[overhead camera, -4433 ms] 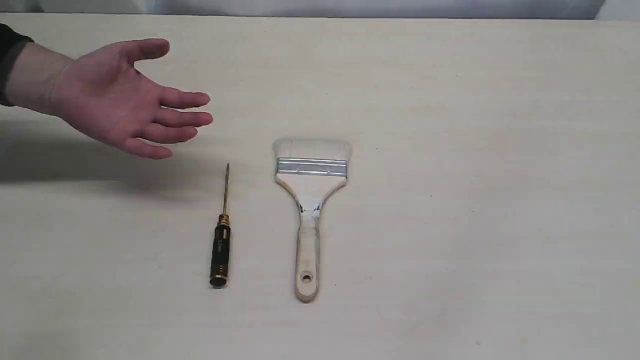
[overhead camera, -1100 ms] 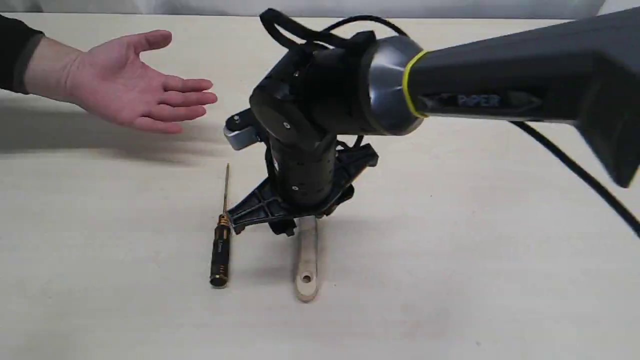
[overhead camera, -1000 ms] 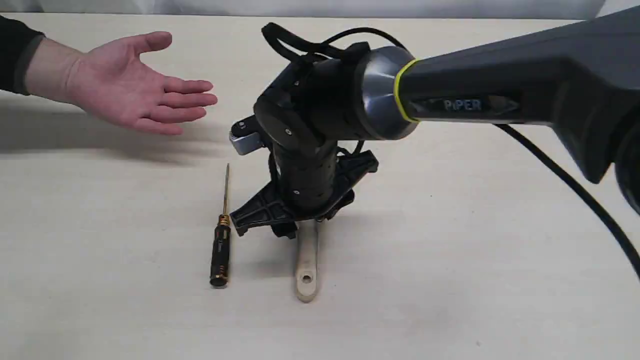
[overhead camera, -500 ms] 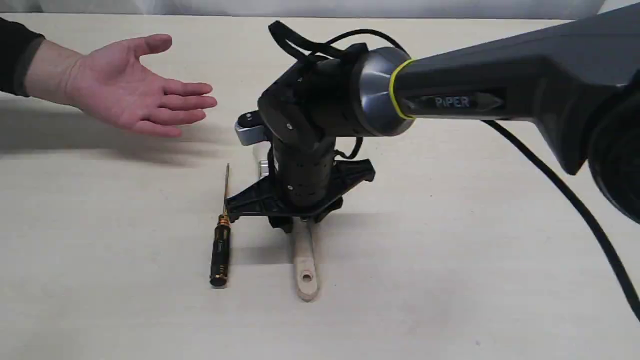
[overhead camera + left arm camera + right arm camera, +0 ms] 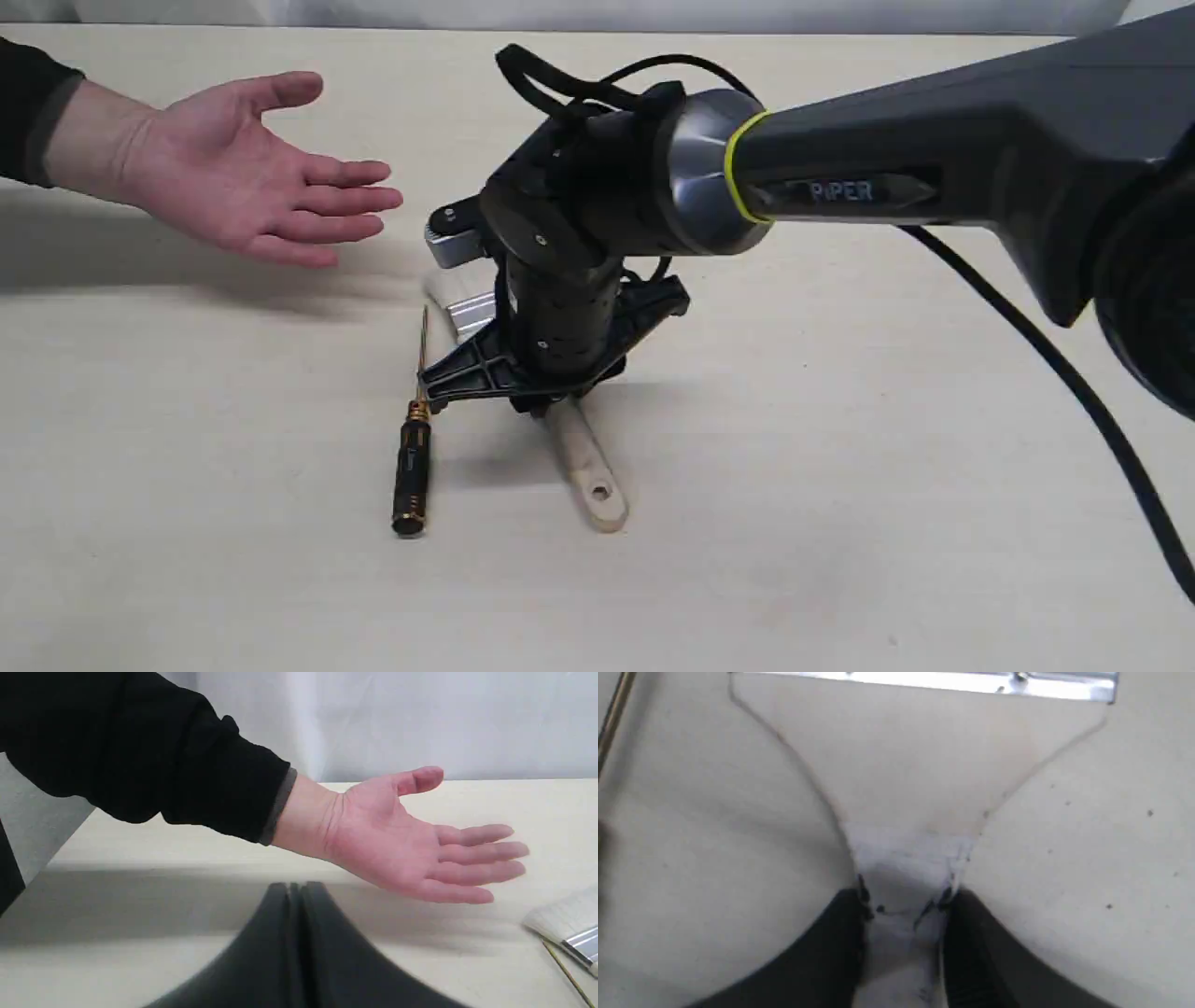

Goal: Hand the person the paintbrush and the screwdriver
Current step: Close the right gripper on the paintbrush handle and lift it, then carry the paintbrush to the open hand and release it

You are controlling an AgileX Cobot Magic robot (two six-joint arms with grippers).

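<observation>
The paintbrush [image 5: 588,467] is angled on the table, its holed handle end toward the front and its silver ferrule [image 5: 471,313] showing behind the wrist. My right gripper [image 5: 546,403] points down and is shut on the narrow neck of the handle. The right wrist view shows a black finger pressed to each side of the paintbrush [image 5: 906,788], the right gripper [image 5: 903,900] closed around it. The screwdriver [image 5: 412,467] lies untouched just left of the brush. The person's open hand [image 5: 243,177] hovers at the back left. My left gripper [image 5: 294,893] is shut on nothing, in front of that hand [image 5: 397,835].
The right arm [image 5: 934,168] and its black cable [image 5: 1074,373] cross the right half of the pale table [image 5: 840,523]. In the left wrist view the brush's bristles [image 5: 558,914] and the screwdriver's shaft [image 5: 565,973] show at the edge.
The right gripper, shut on the brush neck, has turned: the handle end swung right and the ferrule end swung left toward the hand. The screwdriver and the hand have barely moved.
</observation>
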